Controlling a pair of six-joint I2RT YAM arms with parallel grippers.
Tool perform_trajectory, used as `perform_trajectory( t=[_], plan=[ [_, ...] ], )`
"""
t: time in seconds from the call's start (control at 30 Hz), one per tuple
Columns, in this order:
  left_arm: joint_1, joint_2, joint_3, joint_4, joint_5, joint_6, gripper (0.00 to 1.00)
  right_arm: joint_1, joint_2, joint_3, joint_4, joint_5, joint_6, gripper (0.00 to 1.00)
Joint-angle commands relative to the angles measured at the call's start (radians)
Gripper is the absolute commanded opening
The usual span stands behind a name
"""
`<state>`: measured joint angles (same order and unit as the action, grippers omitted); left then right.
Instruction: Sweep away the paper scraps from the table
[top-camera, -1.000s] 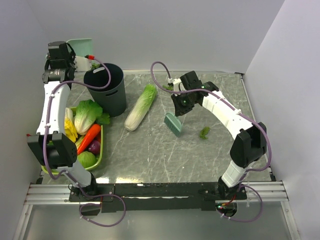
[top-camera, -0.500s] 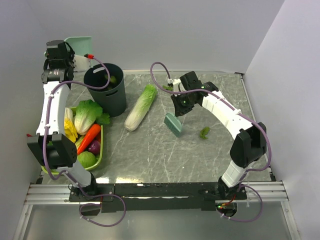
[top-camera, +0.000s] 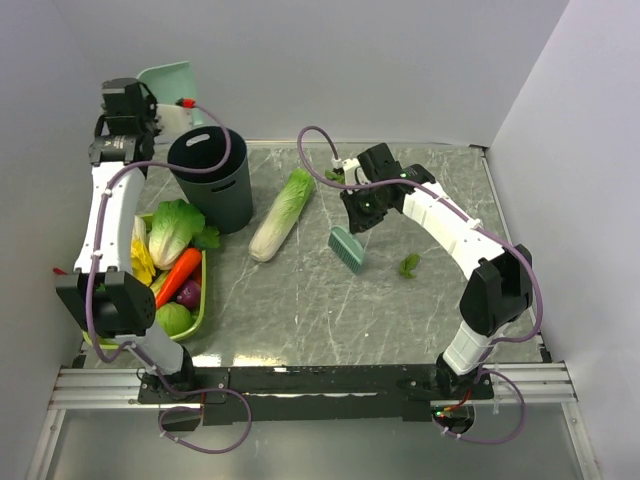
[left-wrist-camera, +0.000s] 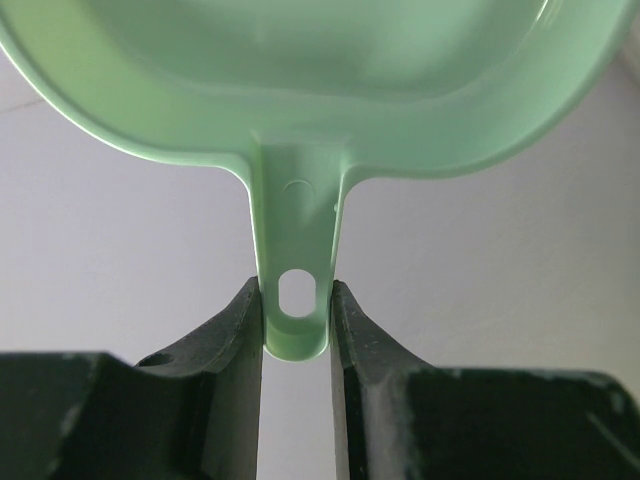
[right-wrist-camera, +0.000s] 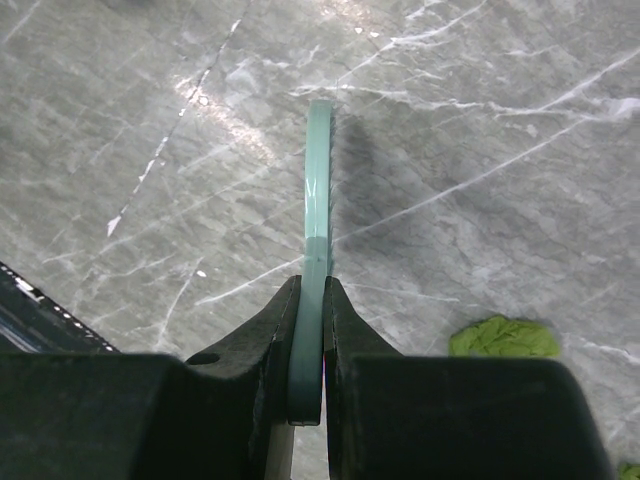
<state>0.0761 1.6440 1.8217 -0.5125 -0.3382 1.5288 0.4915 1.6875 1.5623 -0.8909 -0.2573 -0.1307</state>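
My left gripper (top-camera: 148, 98) is shut on the handle of the teal dustpan (top-camera: 166, 77) and holds it tilted up above the dark bin (top-camera: 212, 180) at the back left. The left wrist view shows the jaws (left-wrist-camera: 296, 300) clamped on the dustpan's handle (left-wrist-camera: 298, 230). My right gripper (top-camera: 358, 216) is shut on the teal hand brush (top-camera: 347, 248), which hangs above the grey marble table (top-camera: 300, 300). One dark-green paper scrap (top-camera: 409, 265) lies right of the brush. Another scrap (top-camera: 335, 174) lies behind my right arm. The right wrist view shows the brush (right-wrist-camera: 318, 180) edge-on in the gripper (right-wrist-camera: 311, 288), with a scrap (right-wrist-camera: 503, 338) to its right.
A long pale-green cabbage (top-camera: 283, 212) lies between the bin and the brush. A lime-green tray (top-camera: 203, 300) with lettuce, carrot and other vegetables stands at the left edge. White walls close in the back and the sides.
The dustpan has tilted further up and shifted slightly right over the bin. A green bit seen at the pan's lip, then in the bin's mouth, no longer shows. The right arm has barely moved.
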Motion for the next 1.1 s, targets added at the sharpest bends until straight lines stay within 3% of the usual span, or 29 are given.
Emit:
perform_trajectory(
  t=[0.0,0.2,0.47,0.6,0.8,0.93,1.07],
  plan=[
    [-0.134,-0.088,0.065,-0.073,0.048,-0.257,0.01,-0.005,-0.035,0.059,0.018,0.049,-0.035,0.0],
    [-0.35,-0.187,-0.037,-0.239,0.073,-0.461,0.01,-0.152,-0.002,0.197,0.098,-0.026,-0.121,0.0],
    [-0.544,-0.253,-0.228,-0.539,0.258,-0.713,0.01,-0.186,0.115,0.242,0.449,0.056,-0.518,0.0],
    [-0.63,-0.251,-0.318,-0.596,0.312,-0.789,0.01,-0.185,0.259,0.366,0.514,0.104,-0.687,0.0],
    [-0.667,-0.248,-0.482,-0.643,0.387,-0.774,0.01,-0.182,0.521,0.619,0.599,0.113,-0.964,0.0],
    [-0.676,-0.236,-0.594,-0.613,0.432,-0.791,0.01,-0.183,0.609,0.619,0.731,0.009,-1.221,0.0],
    [-0.677,-0.219,-0.656,-0.613,0.435,-0.814,0.01,-0.183,0.64,0.607,0.667,-0.106,-1.388,0.0]
  ],
)
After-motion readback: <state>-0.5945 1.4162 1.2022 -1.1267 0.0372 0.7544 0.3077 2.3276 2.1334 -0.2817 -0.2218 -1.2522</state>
